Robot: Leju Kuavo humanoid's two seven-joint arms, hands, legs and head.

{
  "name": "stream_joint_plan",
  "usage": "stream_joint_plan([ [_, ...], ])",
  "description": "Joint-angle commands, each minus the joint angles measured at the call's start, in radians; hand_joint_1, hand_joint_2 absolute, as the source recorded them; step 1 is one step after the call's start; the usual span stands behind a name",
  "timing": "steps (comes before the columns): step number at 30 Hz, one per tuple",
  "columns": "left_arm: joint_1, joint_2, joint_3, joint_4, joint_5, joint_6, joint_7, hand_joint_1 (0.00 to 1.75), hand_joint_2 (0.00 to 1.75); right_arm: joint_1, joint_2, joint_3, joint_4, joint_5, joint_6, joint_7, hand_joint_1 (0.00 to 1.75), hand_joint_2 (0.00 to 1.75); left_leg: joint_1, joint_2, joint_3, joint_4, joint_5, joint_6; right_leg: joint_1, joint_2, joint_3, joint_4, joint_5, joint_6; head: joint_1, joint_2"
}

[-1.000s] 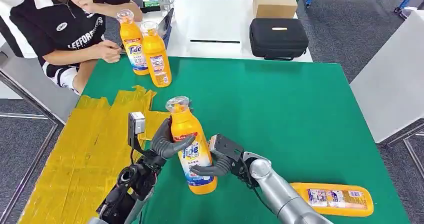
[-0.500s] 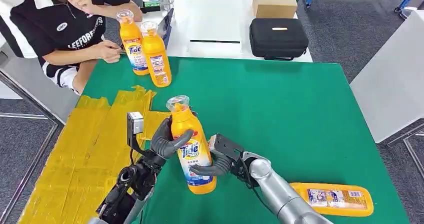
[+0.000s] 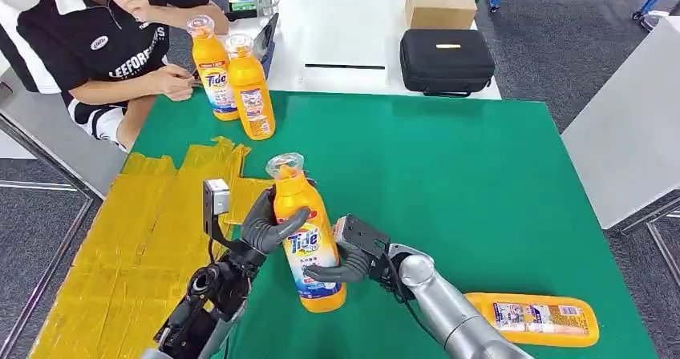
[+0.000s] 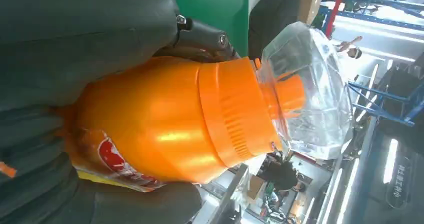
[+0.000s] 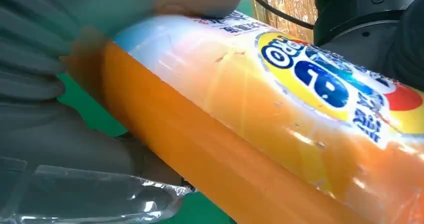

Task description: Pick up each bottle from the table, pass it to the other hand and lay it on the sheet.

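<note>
1. The green-covered counter (image 3: 481, 183) carries the crinkled yellow plastic sheet (image 3: 136, 239), outboard of the left hand (image 3: 269, 229).
2. The upright orange plastic detergent bottle (image 3: 309, 239) sits between both hands, mid-handover, I judge.
3. The left hand wraps its shoulder; the right hand (image 3: 345, 259) clasps its label; next, the right should let go.

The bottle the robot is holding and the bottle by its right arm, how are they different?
The held bottle stands nearly upright; the lying bottle is flat on the green table. Both the left hand and the right hand grip the held bottle; nothing touches the lying bottle. Both are orange with labels.
</note>
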Motion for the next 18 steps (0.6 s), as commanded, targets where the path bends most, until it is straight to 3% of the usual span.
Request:
stream_joint_plan([
  [1,-0.008,0.023,0.006,-0.013,0.001,0.013,-0.001,1.75,1.75,-0.002,-0.022,-0.005,-0.056,0.018,-0.078,0.007,0.0,1.75,0.001,0.0,0.003,0.0,-0.001,-0.002,0.001,-0.001,0.003,0.0,-0.001,-0.001,0.0,0.0],
  [12,-0.001,0.023,0.019,-0.03,-0.014,0.043,-0.02,1.75,1.75,0.025,-0.029,-0.027,-0.107,0.013,-0.1,0.002,0.0,1.75,0.0,0.0,0.004,0.0,-0.002,-0.003,0.0,-0.001,0.004,0.0,-0.002,-0.001,0.0,0.0],
  [13,0.002,0.026,0.03,-0.048,-0.059,0.096,-0.047,1.75,1.75,0.051,-0.041,-0.045,-0.165,0.007,-0.115,-0.001,0.0,0.0,0.001,0.0,0.006,0.0,-0.003,-0.004,0.001,-0.001,0.006,0.0,-0.003,-0.001,0.0,0.0],
  [16,0.011,0.031,0.062,-0.111,-0.205,0.258,-0.092,1.75,1.75,0.134,-0.088,-0.094,-0.345,-0.012,-0.157,-0.006,0.0,0.0,0.001,-0.002,0.002,0.0,-0.001,-0.002,0.001,-0.003,0.002,0.0,-0.002,-0.001,0.0,0.0],
  [18,0.012,0.035,0.084,-0.144,-0.308,0.363,-0.109,1.75,1.75,0.18,-0.102,-0.127,-0.449,-0.022,-0.186,0.011,0.0,0.0,0.002,-0.002,0.007,0.001,-0.004,-0.004,0.002,-0.004,0.007,0.001,-0.005,-0.001,0.0,0.0],
])
